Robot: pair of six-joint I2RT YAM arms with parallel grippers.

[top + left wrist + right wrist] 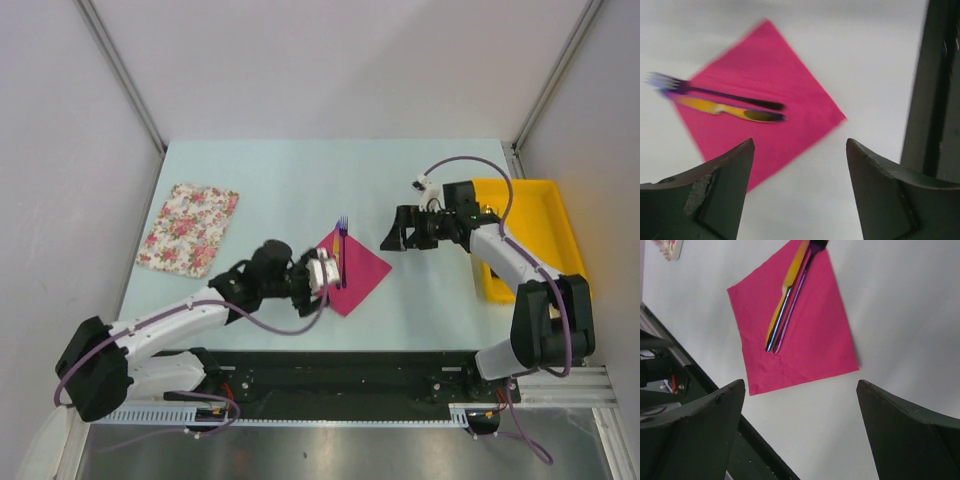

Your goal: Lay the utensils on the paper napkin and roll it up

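The magenta paper napkin [357,270] lies flat at the table's middle, also in the left wrist view [765,95] and right wrist view [805,335]. A purple fork [343,236] and a yellow-orange utensil [338,252] lie side by side on it, tines past its far corner; both show in the left wrist view [715,92] [720,107] and right wrist view [796,300] [785,295]. My left gripper [328,272] is open and empty at the napkin's left corner. My right gripper [397,231] is open and empty, just right of the napkin.
A white floral cloth [189,228] lies at the left. A yellow tray [540,215] stands at the right edge behind the right arm. A black rail [350,375] runs along the near edge.
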